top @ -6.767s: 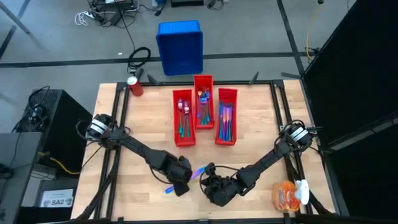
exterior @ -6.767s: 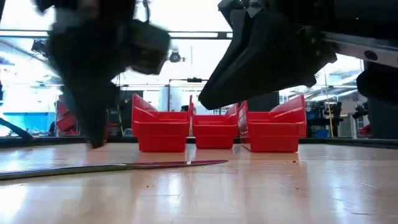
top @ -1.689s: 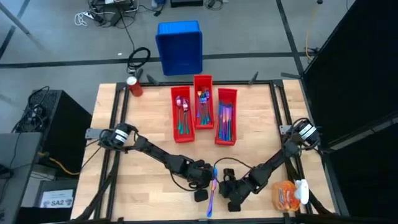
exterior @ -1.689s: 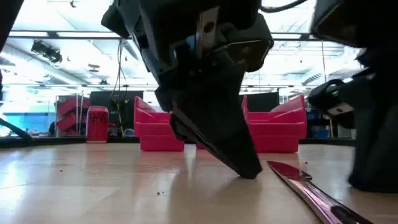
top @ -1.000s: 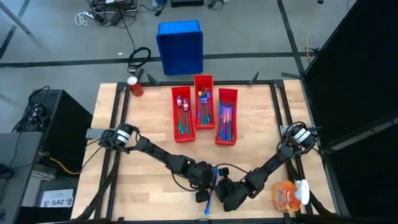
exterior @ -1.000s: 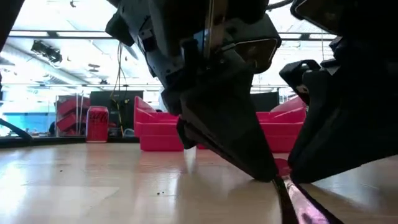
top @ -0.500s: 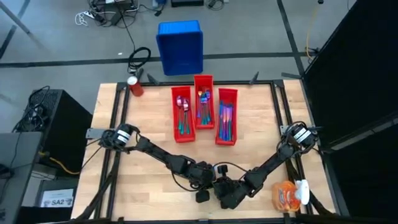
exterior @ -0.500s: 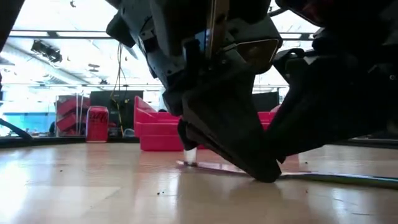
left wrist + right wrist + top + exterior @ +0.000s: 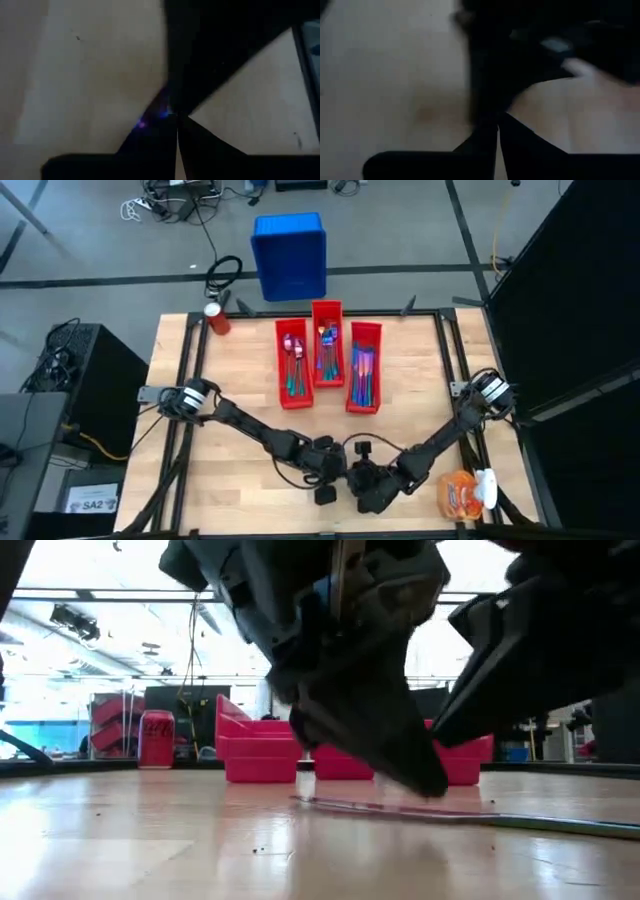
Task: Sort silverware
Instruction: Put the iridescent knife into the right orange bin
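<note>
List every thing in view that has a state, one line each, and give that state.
Left bin: holds spoons.
Middle bin: holds forks.
Right bin: holds knives.
Loose knife: lying flat on the table, under both grippers.
Left gripper: low at the table's front edge, by the knife.
Right gripper: low beside the left one.
Soda can: upright at the table's corner.
Blue crate: on the floor.

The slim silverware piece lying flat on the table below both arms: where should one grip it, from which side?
Pinch the silverware piece across its narrow width, coming straight down from above: it lies flat on the table, so only its thin long edges offer hold.
</note>
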You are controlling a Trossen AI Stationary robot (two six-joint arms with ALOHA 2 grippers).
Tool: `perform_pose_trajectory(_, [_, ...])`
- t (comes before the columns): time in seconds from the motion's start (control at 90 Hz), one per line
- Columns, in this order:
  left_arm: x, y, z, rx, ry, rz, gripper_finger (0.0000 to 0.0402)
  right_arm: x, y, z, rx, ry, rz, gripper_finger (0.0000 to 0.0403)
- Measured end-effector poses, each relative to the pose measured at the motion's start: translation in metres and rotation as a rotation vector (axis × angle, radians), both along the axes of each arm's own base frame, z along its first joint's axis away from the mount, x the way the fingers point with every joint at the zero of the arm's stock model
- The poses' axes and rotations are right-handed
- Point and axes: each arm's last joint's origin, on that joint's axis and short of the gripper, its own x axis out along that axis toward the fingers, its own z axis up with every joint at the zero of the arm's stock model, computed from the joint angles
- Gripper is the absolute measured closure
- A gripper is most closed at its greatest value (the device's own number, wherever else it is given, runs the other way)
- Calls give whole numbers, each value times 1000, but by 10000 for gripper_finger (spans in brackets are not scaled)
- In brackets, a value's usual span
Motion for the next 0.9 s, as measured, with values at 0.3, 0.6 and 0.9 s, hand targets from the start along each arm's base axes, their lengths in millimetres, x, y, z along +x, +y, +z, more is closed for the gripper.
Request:
perform_pose_trajectory(0.3, [3, 16, -2, 54, 27, 67, 402, -2, 4, -20, 12, 68, 7, 403])
perform_pose_trajectory(0.6, [-6, 2, 3, 34, 41, 80, 402, -3, -6, -14, -99, 49, -70, 403])
perform_pose_trajectory(0.9, [-23, -18, 0, 59, 100, 158, 366, -6, -18, -20, -82, 169, -100, 403])
